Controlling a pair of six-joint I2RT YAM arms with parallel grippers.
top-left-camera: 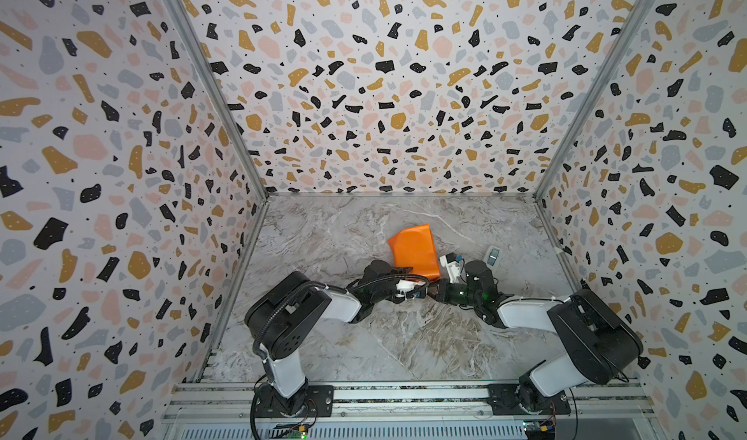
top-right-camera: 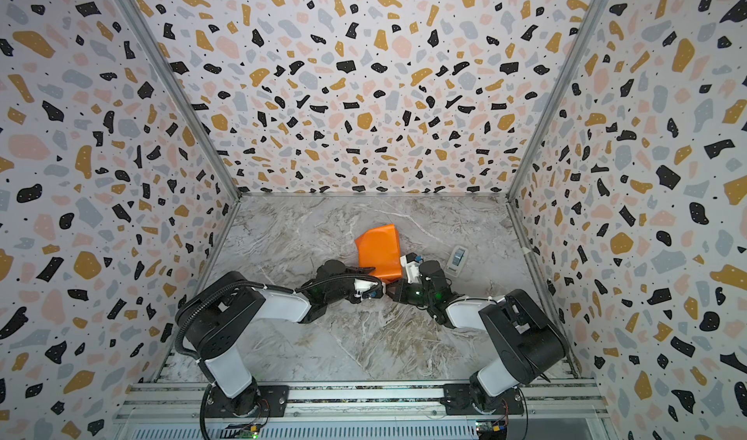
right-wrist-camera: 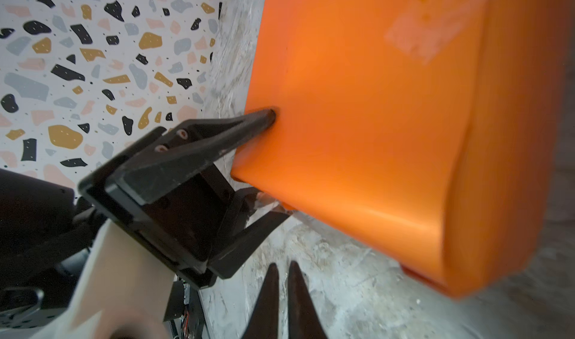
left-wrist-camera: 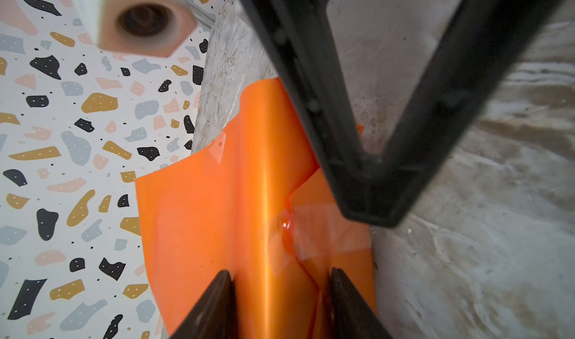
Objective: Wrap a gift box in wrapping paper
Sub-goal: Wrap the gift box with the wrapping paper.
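- Orange wrapping paper (top-left-camera: 413, 248), folded shut into a boxy bundle, sits on the marble tabletop (top-left-camera: 323, 236) in both top views, about midway across and toward the far side; the gift box is covered and cannot be seen
- In both top views the left hand (top-left-camera: 405, 273) reaches the bundle's near edge, and the right hand (top-left-camera: 433, 287) points at its near right corner, so the two hands are close together
- A small pale grey object (top-left-camera: 492, 255) lies on the tabletop to the right of the bundle, apart from it
- In the left wrist view, the left hand's dark fingers (left-wrist-camera: 214, 303) stand on either side of the wrapping paper (left-wrist-camera: 217, 228), holding it at a middling spread
- A strip of clear tape (left-wrist-camera: 314, 228) lies across a seam where the folded flaps overlap
- The right hand (left-wrist-camera: 367, 209) shows there as a black V whose tips meet just beside that seam
- In the right wrist view, the right hand (right-wrist-camera: 283, 303) has its fingers drawn together, with only a sliver of tabletop between them; it holds nothing and stops short of the bundle
- The left hand (right-wrist-camera: 273, 166) clamps the bundle's edge, one finger denting the orange face and the other tucked beneath
- Another patch of tape (right-wrist-camera: 413, 32) sits farther along that face
- Whether the bundle's underside rests on the tabletop cannot be told
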